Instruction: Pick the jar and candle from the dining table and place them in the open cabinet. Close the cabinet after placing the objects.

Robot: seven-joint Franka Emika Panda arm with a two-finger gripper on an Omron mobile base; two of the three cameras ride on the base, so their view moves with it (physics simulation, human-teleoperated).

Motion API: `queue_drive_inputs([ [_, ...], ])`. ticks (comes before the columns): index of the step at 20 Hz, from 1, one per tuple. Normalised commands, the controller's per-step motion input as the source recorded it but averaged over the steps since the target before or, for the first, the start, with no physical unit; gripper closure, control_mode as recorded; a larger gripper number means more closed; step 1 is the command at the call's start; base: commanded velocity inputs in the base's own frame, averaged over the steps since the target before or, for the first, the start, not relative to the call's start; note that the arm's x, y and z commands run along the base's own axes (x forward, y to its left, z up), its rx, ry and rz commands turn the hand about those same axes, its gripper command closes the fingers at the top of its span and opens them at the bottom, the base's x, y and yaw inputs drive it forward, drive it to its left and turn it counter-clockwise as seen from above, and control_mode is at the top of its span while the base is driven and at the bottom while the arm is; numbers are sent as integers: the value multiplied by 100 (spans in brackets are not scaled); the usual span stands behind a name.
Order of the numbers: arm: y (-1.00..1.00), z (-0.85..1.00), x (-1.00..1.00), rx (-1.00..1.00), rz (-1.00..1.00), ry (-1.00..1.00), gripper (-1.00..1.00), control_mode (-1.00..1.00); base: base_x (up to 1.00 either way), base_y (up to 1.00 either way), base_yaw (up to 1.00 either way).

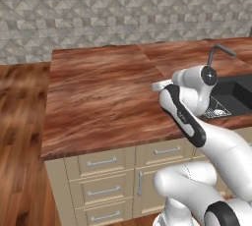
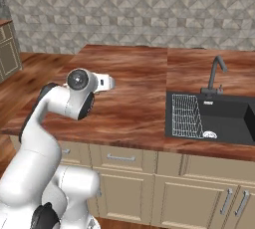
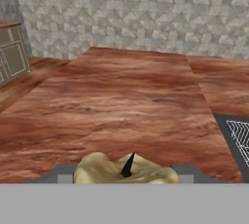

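A lumpy pale yellow-tan candle (image 3: 112,172) with a dark wick sits right against the camera in the hand view, and my gripper (image 3: 126,174) is shut on it, a grey finger showing at each side. Ahead of it stretches the dining table (image 3: 121,101), a glossy reddish-brown slab. From the base views my hand (image 2: 105,82) hovers over the table top (image 2: 139,93), pointing across it toward the tiled wall. In the left base view the arm's wrist hides most of the hand (image 1: 160,86). The jar and the cabinet are out of view.
A black sink (image 2: 219,118) with a wire rack and a grey faucet (image 2: 216,71) is sunk into the counter on the right. Beige drawers (image 1: 103,176) run under the table top. A low beige cupboard unit (image 2: 7,49) stands at the far left, across the plank floor (image 1: 19,136).
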Motion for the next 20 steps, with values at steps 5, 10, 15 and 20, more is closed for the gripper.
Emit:
queue_drive_inputs([
  [5,-1,1,-8,4,2,0,100,100,-1,0,1],
  [10,0,0,0,0,0,0,100,100,-69,0,3],
  [15,0,0,0,0,0,0,100,100,-100,6,1],
  [20,0,0,0,0,0,0,100,100,-37,24,35],
])
